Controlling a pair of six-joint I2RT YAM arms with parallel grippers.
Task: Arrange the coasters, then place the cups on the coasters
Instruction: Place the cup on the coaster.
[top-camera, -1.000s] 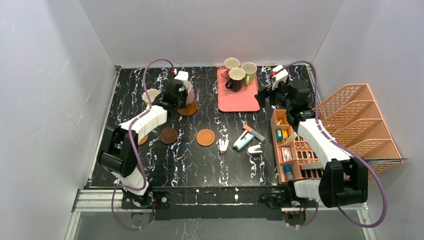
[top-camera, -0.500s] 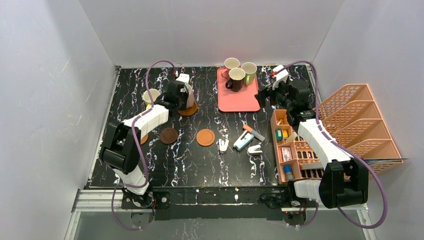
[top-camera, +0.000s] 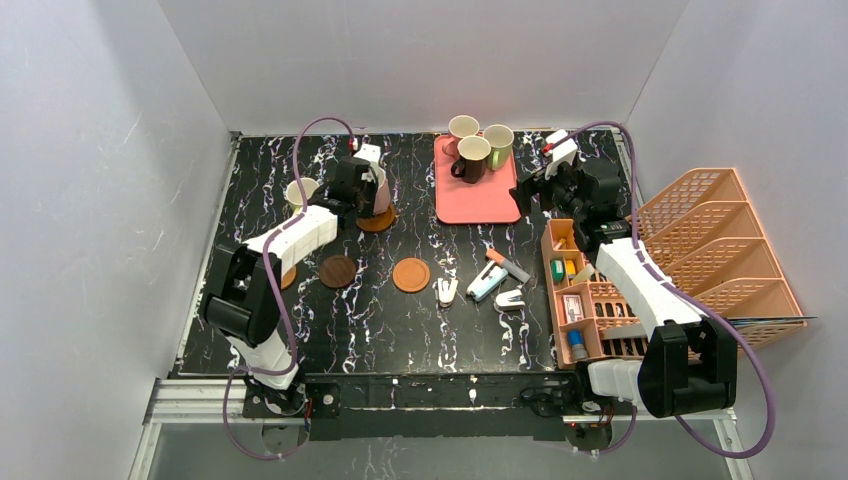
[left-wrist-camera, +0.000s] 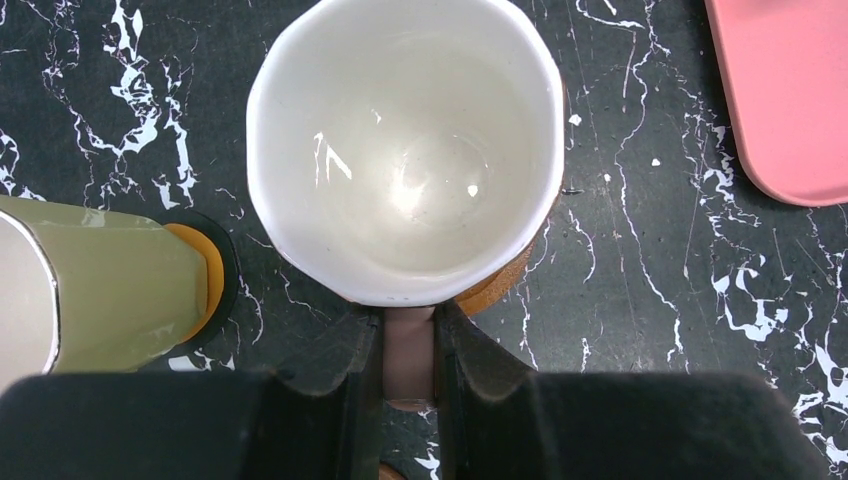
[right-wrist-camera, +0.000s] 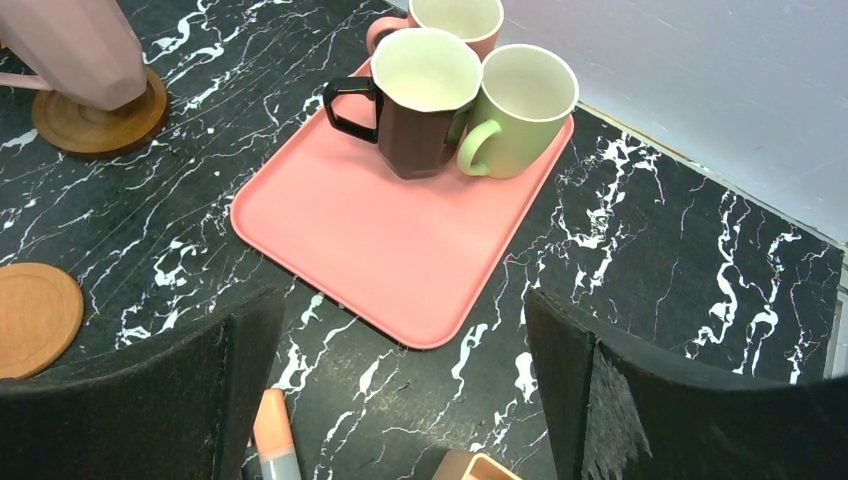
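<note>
While left fingers (top-camera: 362, 190) pinch pink cup (left-wrist-camera: 405, 150), arm outstretched, right fingers (top-camera: 522, 196) spread

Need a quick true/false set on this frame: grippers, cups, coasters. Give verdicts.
1. The left gripper is shut on the handle of the pink cup. True.
2. The right gripper holds a cup. False: it is open and empty, hovering by the tray.
3. Three cups stand on the tray. True.
4. Every coaster carries a cup. False: two coasters lie bare mid-table.
</note>
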